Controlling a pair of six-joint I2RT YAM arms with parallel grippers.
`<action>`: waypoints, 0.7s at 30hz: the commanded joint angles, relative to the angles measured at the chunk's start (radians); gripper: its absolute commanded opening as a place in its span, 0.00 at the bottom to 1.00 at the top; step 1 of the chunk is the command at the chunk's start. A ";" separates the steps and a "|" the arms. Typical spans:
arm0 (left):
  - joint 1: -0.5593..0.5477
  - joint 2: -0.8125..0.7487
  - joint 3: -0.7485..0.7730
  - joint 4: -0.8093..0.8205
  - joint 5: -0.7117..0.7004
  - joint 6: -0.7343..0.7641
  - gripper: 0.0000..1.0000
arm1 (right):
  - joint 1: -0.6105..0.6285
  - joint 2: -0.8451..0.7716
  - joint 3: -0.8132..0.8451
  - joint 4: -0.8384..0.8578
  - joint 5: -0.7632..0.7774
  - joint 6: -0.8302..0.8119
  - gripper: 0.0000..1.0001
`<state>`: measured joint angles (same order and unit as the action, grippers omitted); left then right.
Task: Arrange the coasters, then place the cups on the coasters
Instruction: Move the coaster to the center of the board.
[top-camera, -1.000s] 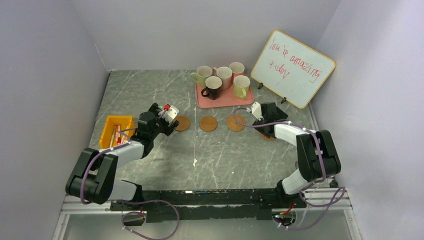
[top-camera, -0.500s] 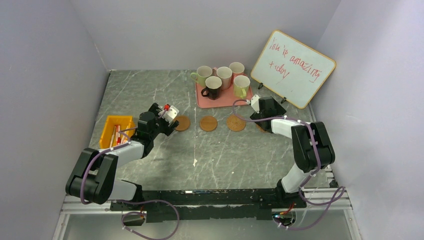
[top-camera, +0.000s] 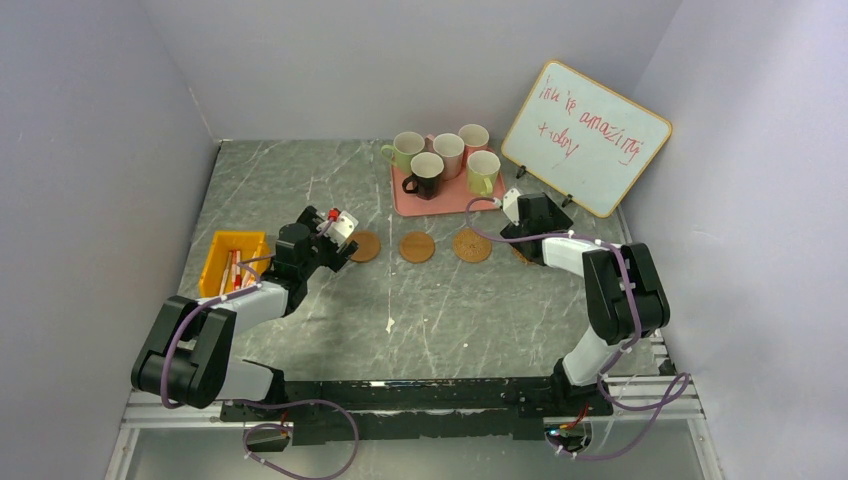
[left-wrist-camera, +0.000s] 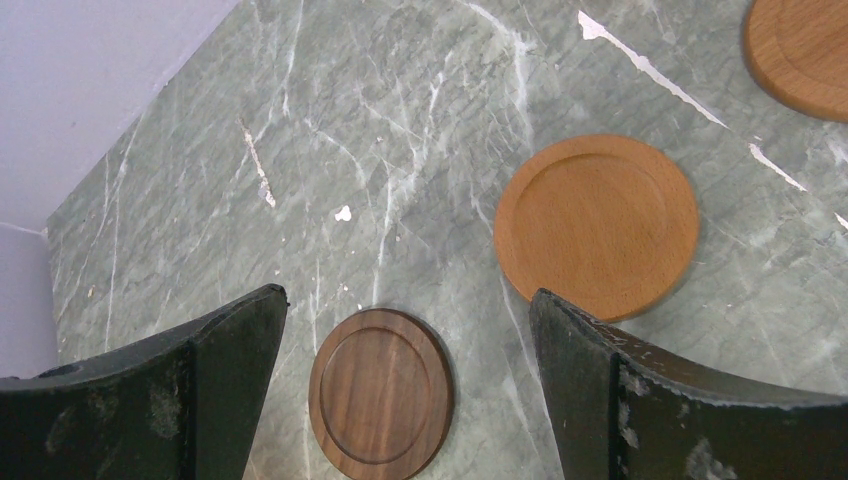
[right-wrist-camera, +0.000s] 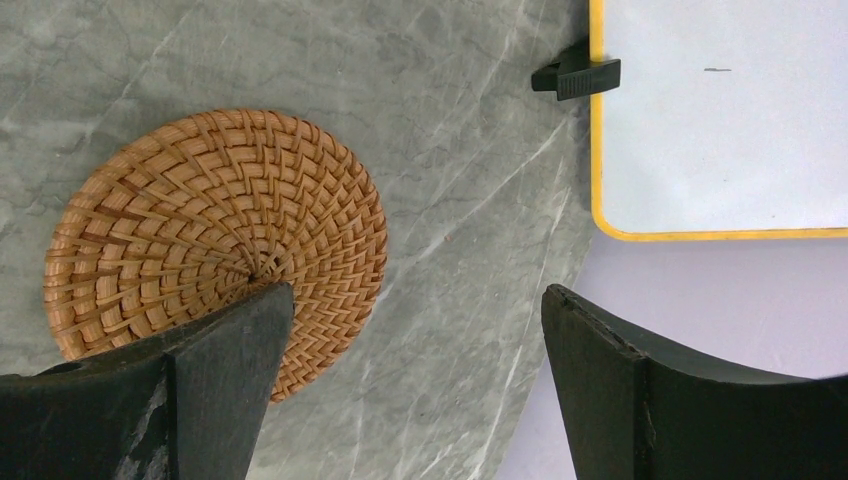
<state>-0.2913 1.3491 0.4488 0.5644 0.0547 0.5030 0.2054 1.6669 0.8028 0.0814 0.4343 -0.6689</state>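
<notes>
Round coasters (top-camera: 417, 246) lay in a row on a grey marbled bench (top-camera: 300, 180); five mugs (top-camera: 440, 160) stood behind them on a pink tray (top-camera: 420, 207).
The left claw (left-wrist-camera: 408, 300), spread wide, hung above a dark wooden coaster (left-wrist-camera: 380, 392) near an orange wooden coaster (left-wrist-camera: 596, 225). The right claw (right-wrist-camera: 417, 295), also spread, hung beside a woven coaster (right-wrist-camera: 215, 240) near a whiteboard (right-wrist-camera: 720, 110). Pale lilac walls (top-camera: 100, 150) enclosed the bench.

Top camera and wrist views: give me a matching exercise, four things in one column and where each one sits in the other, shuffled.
1. dark brown cup
2. woven coaster
3. dark wooden coaster
4. orange bin

A. below the left claw
B. on the pink tray
C. far left of the scene
D. below the right claw

Pairs: 1-B, 2-D, 3-A, 4-C
</notes>
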 joint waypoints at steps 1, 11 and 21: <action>0.004 -0.006 0.001 0.047 -0.004 0.002 0.96 | 0.001 -0.008 0.005 -0.046 -0.066 0.039 1.00; 0.004 -0.002 0.001 0.047 -0.004 0.002 0.96 | 0.002 0.001 0.013 -0.042 -0.062 0.048 1.00; 0.003 -0.003 0.001 0.049 -0.004 0.003 0.96 | 0.002 -0.038 0.038 -0.063 -0.062 0.055 1.00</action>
<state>-0.2913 1.3506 0.4488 0.5644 0.0547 0.5034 0.2043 1.6627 0.8127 0.0601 0.4255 -0.6518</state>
